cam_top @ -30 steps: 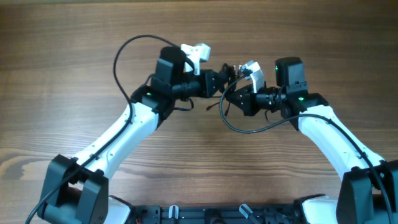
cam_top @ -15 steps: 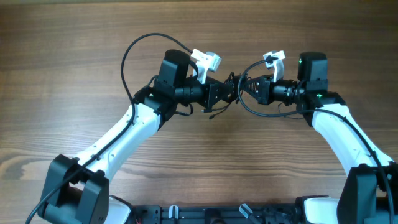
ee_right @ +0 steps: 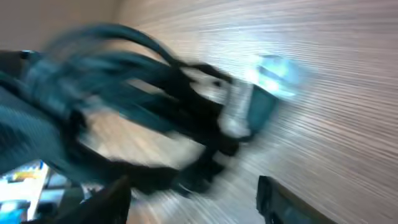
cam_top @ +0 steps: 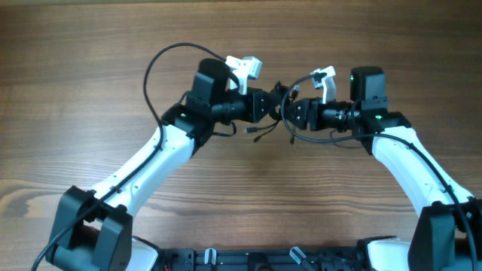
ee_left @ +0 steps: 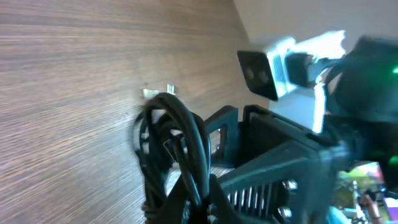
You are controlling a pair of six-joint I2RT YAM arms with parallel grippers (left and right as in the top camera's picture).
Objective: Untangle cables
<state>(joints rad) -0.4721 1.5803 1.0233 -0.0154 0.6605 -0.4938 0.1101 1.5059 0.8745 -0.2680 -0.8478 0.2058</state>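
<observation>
You see the right end effector [cam_top: 296,113] closer to the left end effector [cam_top: 269,105] than a moment ago, its fingers now wide apart. The left one is clamped on the cables [cam_top: 282,96], which sit between both over the bench [cam_top: 75,60]. The right wrist view is blurred, so the knot is hard to make out.

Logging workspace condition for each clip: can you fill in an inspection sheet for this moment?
Surface: wood-grain table, no marks seen.
Job's things: cables, a knotted black bundle between the two grippers; a loose end trails below it.
Clutter: nothing seen.
Grippers: left gripper shut on the cables; right gripper open beside the bundle, its wrist view blurred.
Cables: thick arm cable loops out from the left arm.
Surroundings: black base rail at the near edge.
</observation>
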